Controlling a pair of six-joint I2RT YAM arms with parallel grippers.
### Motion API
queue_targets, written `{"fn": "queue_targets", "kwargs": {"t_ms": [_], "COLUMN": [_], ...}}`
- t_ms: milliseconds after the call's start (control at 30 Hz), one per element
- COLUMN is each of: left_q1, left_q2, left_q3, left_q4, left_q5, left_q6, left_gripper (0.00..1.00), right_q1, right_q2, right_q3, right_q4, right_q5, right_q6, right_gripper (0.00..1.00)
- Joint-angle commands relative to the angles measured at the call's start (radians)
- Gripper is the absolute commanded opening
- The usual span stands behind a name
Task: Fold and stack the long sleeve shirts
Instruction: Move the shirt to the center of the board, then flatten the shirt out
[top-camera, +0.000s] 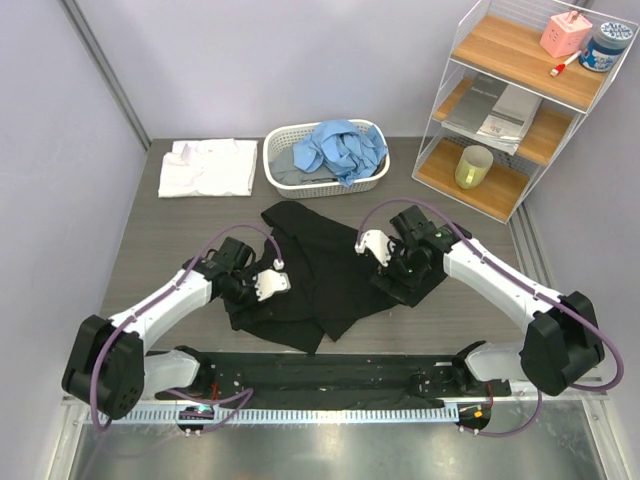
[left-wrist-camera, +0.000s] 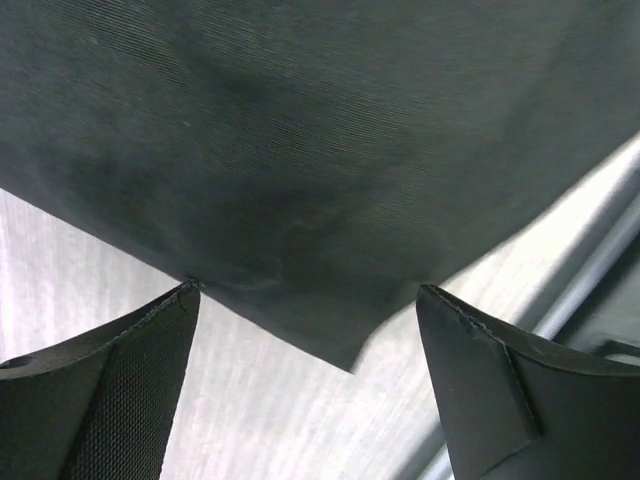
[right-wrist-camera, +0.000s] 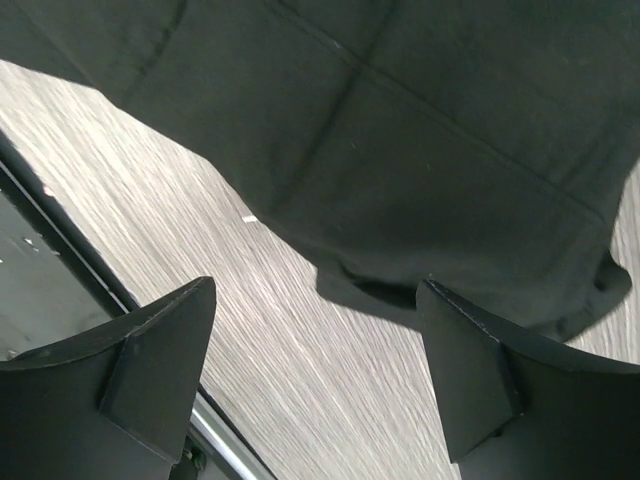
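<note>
top cam high, facing down + fwd, wrist cams close-up, all share black shirt (top-camera: 320, 270)

Both the left arm (top-camera: 165, 305) and the right arm (top-camera: 497, 279) have white plastic shells between bulky black joint housings, largest at the lower corners of the top view. A purple cable (top-camera: 405, 203) loops along each. The left gripper (left-wrist-camera: 310, 340) and right gripper (right-wrist-camera: 315, 340) carry matte black wedge-shaped fingers (left-wrist-camera: 130, 390), one finely ribbed.
</note>
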Motion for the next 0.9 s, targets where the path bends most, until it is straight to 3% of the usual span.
{"fn": "queue_targets", "kwargs": {"t_ms": [0,67,100,167,200,300,567,867], "left_q1": [-0.005,-0.005,-0.003,-0.003,-0.003,-0.003,-0.003,0.006], "left_q2": [0.02,0.021,0.02,0.0,-0.011,-0.057,0.013,0.312], "left_q3": [-0.018,0.008,0.029,0.113,0.144,0.238,0.529,0.842], "left_q4": [0.112,0.111,0.09,0.022,-0.04,-0.104,-0.13,-0.082], "left_q5": [-0.047,-0.053,-0.047,-0.008,0.009,0.06,0.14,0.092], "left_q6": [0.097,0.077,0.066,0.016,0.002,-0.062,-0.231,-0.451], "left_gripper": [0.82,0.69,0.51,0.33,0.17,0.0,0.0,0.0], "right_q1": [0.002,0.002,0.002,0.002,0.002,0.002,0.002,0.095], "right_q2": [-0.001,-0.007,-0.014,-0.049,-0.059,-0.092,-0.172,-0.109], "right_q3": [-0.013,-0.042,-0.048,-0.056,-0.055,-0.013,0.024,-0.039], "right_q4": [0.071,0.082,0.086,0.099,0.117,0.119,0.246,0.506], "right_q5": [-0.074,-0.068,-0.065,-0.057,-0.052,-0.086,-0.212,-0.236], "right_q6": [0.011,0.024,0.025,0.025,0.03,0.05,0.093,0.258], "right_gripper": [0.84,0.79,0.78,0.77,0.77,0.78,0.84,0.92]}}
